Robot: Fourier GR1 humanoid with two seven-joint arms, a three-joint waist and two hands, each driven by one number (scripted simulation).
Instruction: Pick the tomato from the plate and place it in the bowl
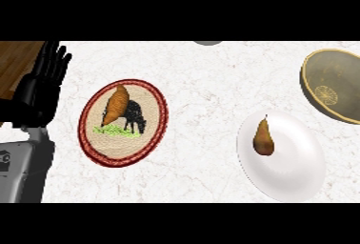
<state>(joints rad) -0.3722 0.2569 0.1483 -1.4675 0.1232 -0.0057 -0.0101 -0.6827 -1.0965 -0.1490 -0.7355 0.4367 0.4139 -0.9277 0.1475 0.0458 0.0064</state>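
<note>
A white plate (292,174) lies on the counter at the lower right. On it rests a small brown pear-shaped item (264,138); nothing that looks like a tomato shows. A dark olive bowl (307,78) with a yellow rim sits at the right edge, partly cut off, above the white plate. My left hand (38,90) stands at the far left with its fingers straight and pointing up, resting and holding nothing. It is far from both plate and bowl. My right hand does not show.
A round red-rimmed plate (95,152) with a dark animal picture lies left of centre, with an orange carrot-like item (117,102) on it. Brown wood (15,62) shows at the top left corner. A grey object (208,42) peeks in at the top edge.
</note>
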